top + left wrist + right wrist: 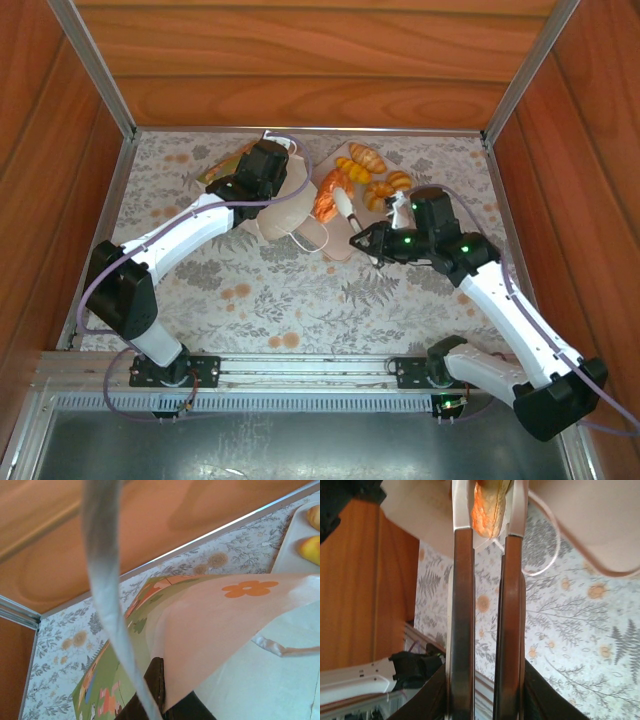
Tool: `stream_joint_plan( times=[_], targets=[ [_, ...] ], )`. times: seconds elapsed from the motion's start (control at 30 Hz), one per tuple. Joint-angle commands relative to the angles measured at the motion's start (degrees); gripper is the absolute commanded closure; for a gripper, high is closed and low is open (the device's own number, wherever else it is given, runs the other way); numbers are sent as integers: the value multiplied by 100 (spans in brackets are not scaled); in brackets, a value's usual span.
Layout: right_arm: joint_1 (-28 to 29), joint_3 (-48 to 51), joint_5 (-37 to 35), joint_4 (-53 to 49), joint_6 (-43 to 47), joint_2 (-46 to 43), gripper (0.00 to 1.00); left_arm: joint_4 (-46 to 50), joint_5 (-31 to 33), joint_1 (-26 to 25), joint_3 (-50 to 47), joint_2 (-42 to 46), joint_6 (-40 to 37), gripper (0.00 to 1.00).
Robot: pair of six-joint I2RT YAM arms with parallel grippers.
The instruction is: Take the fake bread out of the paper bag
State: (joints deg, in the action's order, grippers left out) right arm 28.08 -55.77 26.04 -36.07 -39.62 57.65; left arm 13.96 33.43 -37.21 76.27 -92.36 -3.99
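Left jaws pinch the cream floral paper bag [285, 215] steady; right jaws, holding tongs that clamp a glossy orange toy pastry [489, 507], should set it down on the tray.

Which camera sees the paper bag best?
The top view: it shows most of the paper bag lying on the table, its shape plain. The left wrist view sits close against one printed side with an orange flower. The right wrist view catches a cord handle loop.
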Motion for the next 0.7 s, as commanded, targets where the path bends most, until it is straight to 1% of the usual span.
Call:
stream_joint_plan(
  times=[0.0, 0.17, 0.3, 0.57, 0.67],
  targets=[
    [-317, -26, -140, -243, 219, -138, 68, 103, 146, -33, 29, 25, 50, 100],
    [-696, 63, -353, -311, 397, 27, 68, 103, 112, -32, 11, 51, 33, 100],
    [-844, 229, -443, -66, 456, 350, 68, 99, 98, -33, 11, 59, 34, 100],
    [-898, 410, -37, 836, 468, 1129, 68, 98, 75, -33, 2, 69, 34, 100],
    [-917, 345, -6, 957, 515, 1456, 68, 101, 62, -32, 9, 60, 30, 100]
  ],
)
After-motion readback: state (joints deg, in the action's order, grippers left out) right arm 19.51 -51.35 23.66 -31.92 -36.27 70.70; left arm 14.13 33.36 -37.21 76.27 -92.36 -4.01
